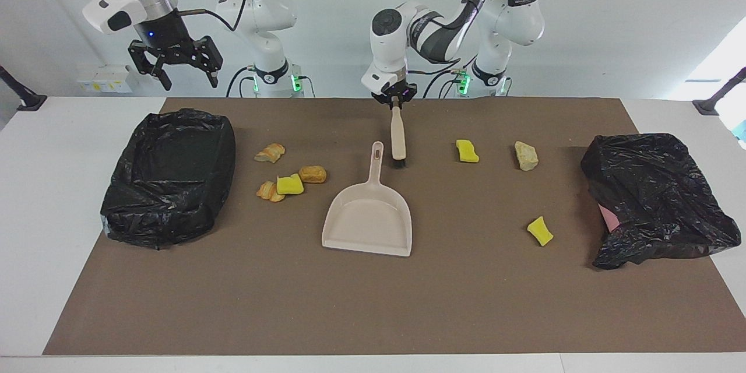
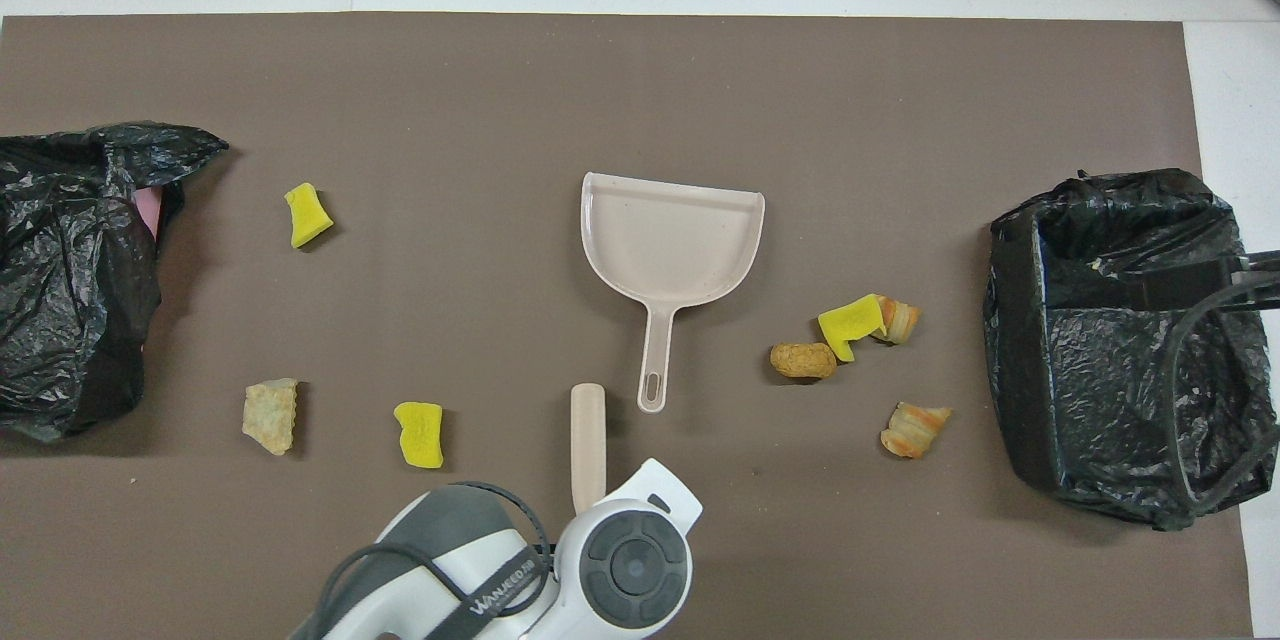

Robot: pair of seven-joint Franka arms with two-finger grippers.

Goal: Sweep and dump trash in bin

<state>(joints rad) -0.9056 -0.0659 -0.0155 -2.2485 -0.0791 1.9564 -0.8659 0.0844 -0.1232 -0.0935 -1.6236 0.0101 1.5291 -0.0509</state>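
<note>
My left gripper (image 1: pixel 395 101) is shut on the robot-side end of a beige brush (image 1: pixel 398 139), whose dark bristles are held above the mat beside the dustpan's handle. In the overhead view the arm's wrist hides that grip and only the back of the brush head (image 2: pixel 588 438) shows. The trash lies scattered: yellow sponge pieces (image 1: pixel 467 151) (image 1: pixel 540 231) (image 1: pixel 289 185), bread-like chunks (image 1: pixel 270 152) (image 1: pixel 313 174) (image 1: pixel 268 192) and a pale stone-like lump (image 1: pixel 526 155). The bin (image 1: pixel 169 175), lined with a black bag, stands at the right arm's end. My right gripper (image 1: pixel 175 67) hangs open, high over the bin's middle.
A beige dustpan (image 1: pixel 368 215) lies mid-mat, handle toward the robots. A crumpled black bag (image 1: pixel 658 198) with something pink under it sits at the left arm's end. A brown mat (image 1: pixel 373 303) covers the white table.
</note>
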